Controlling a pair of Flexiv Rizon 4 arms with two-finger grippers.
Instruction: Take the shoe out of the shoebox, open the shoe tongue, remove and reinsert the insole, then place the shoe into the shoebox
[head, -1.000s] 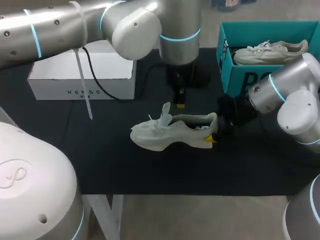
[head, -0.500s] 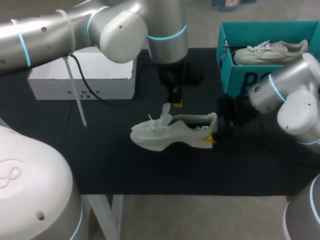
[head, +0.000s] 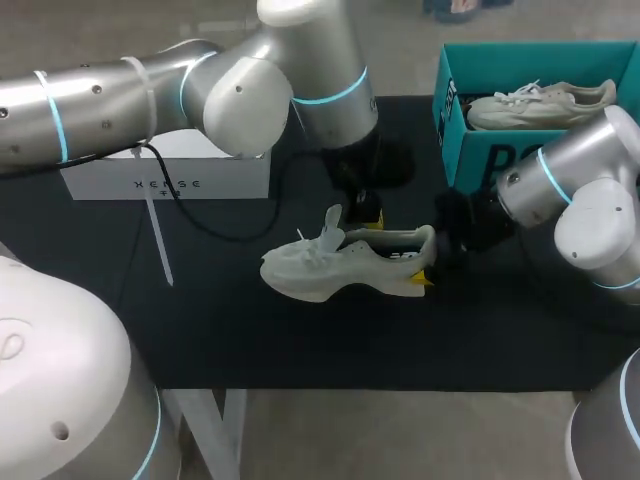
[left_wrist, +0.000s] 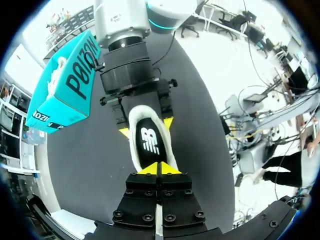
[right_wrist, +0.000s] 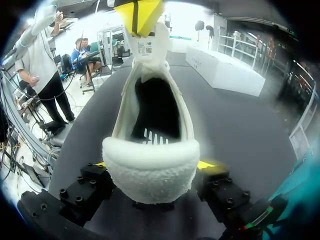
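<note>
A pale cream shoe stands upright on the black mat, toe to the left, its tongue sticking up. My right gripper is shut on the padded heel, one yellow tip on each side. In the left wrist view the dark insole shows inside the shoe mouth. My left gripper hangs shut just above the shoe opening, near the tongue; I see nothing between its tips. The teal shoebox stands at the back right.
A second pale shoe lies inside the shoebox. A white box stands at the back left, with a black cable running from my left arm across the mat. Bare mat lies in front of the shoe.
My left arm has swung its elbow toward the front and its gripper has shifted slightly right over the shoe. The shoe and my right arm have kept still.
</note>
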